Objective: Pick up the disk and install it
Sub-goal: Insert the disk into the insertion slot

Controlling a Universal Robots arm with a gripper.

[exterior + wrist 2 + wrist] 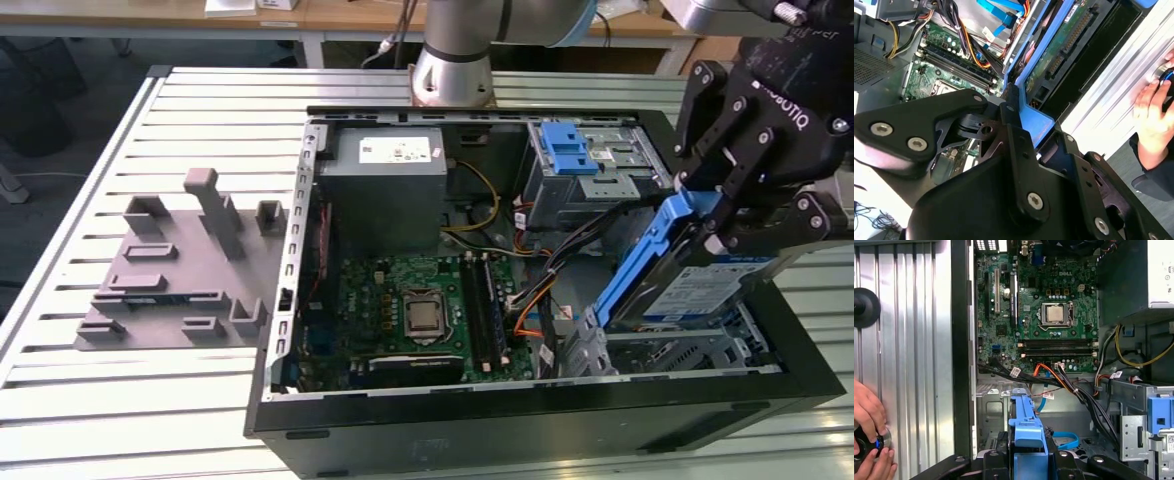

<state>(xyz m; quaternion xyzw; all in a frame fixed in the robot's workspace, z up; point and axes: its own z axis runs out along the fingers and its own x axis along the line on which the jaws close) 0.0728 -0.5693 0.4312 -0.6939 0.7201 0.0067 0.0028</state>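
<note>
Exterior view is showing the gripper (741, 235) at the exterior view's right, its fingers pinching the disk (694, 290) by its blue carrier (641, 265). The disk is hanging tilted, its lower end dipping into the case (534, 420) over the metal bay (667, 355) at the lower right of the frame. Whether it is touching the bay, I cannot tell.

Judging from this, doing the step well is calling for lining the carrier's sides up with the bay walls and levelling the tilt. The grip needs to be firm, since the plastic frame is likely flexing. The cables (534, 300) just beside the bay are a snagging risk.

The case is sitting on a slatted metal table (174, 420). A grey fixture (174, 270) is lying on it at the exterior view's left, well apart. In the first wrist view a person's hand (869, 415) is resting on a black knob beside the case. Desks (334, 15) are standing along the upper edge of the exterior view.
</note>
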